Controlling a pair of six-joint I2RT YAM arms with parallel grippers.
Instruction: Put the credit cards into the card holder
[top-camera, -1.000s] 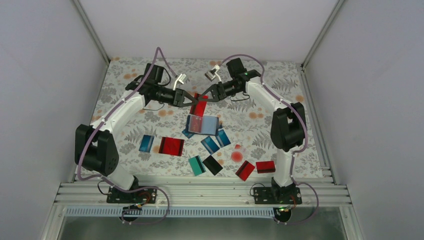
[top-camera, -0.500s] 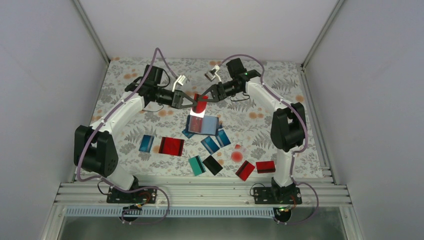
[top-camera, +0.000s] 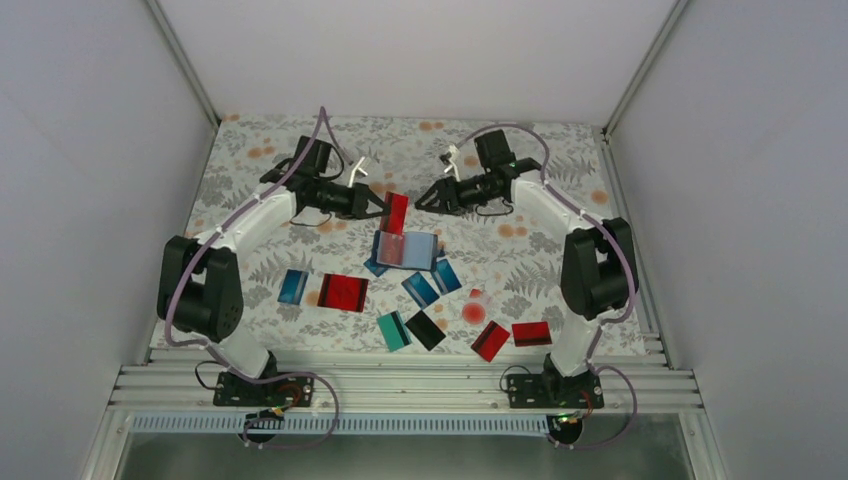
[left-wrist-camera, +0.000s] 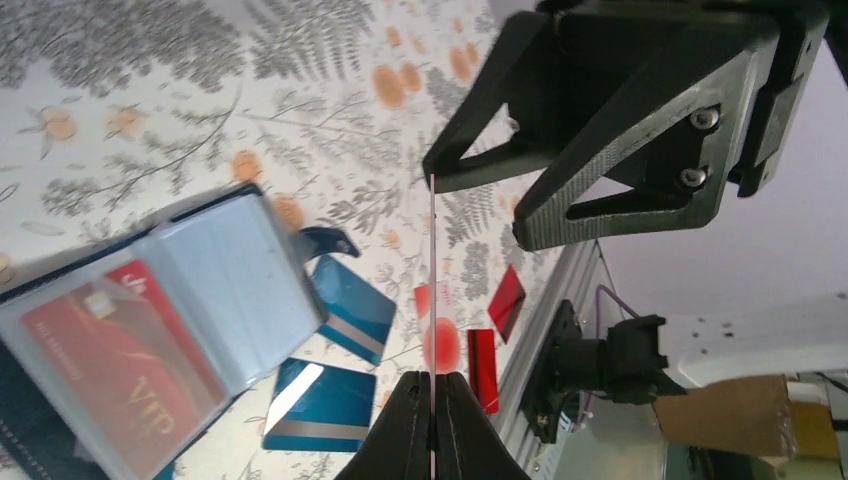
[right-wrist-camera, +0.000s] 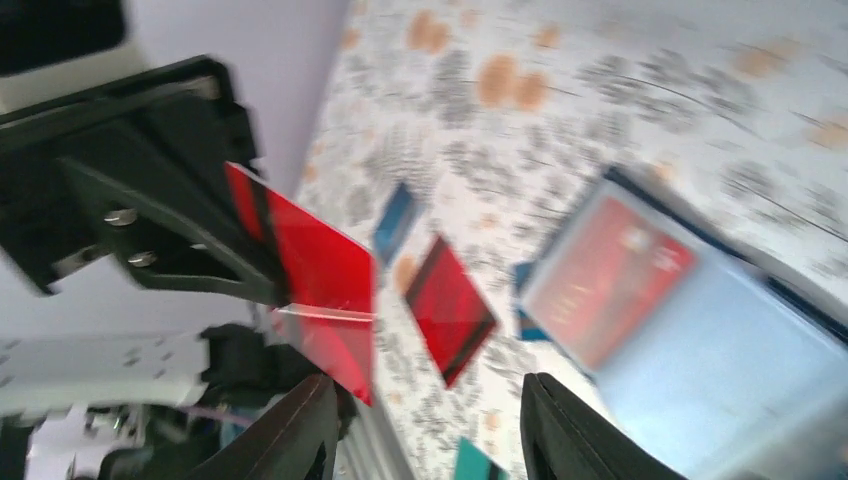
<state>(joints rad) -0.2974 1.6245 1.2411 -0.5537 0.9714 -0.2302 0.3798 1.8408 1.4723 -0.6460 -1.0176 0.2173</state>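
Note:
A red credit card (top-camera: 397, 212) hangs upright above the table with my left gripper (top-camera: 383, 208) shut on its edge. The left wrist view shows this card (left-wrist-camera: 432, 260) edge-on, pinched between the shut jaws (left-wrist-camera: 432, 400). My right gripper (top-camera: 421, 198) stands open a little to the right of the card, apart from it; in its wrist view the jaws (right-wrist-camera: 430, 430) are spread with nothing between them. Just below lies the card holder (top-camera: 405, 250), open, with a red card in one pocket (left-wrist-camera: 110, 350). Several more credit cards, blue (top-camera: 293, 287), red (top-camera: 343, 292), teal (top-camera: 393, 330) and black (top-camera: 425, 330), lie scattered nearer the arms.
A small clear piece with a red dot (top-camera: 474, 308) lies right of the cards. Two red cards (top-camera: 490, 340) (top-camera: 531, 333) sit near the right arm's base. Grey walls enclose the flowered table (top-camera: 250, 180); a metal rail (top-camera: 400, 385) runs along its front edge.
The right gripper has opened, let go of the red card and drawn back to the right. The left gripper has shut on that card and now holds it alone.

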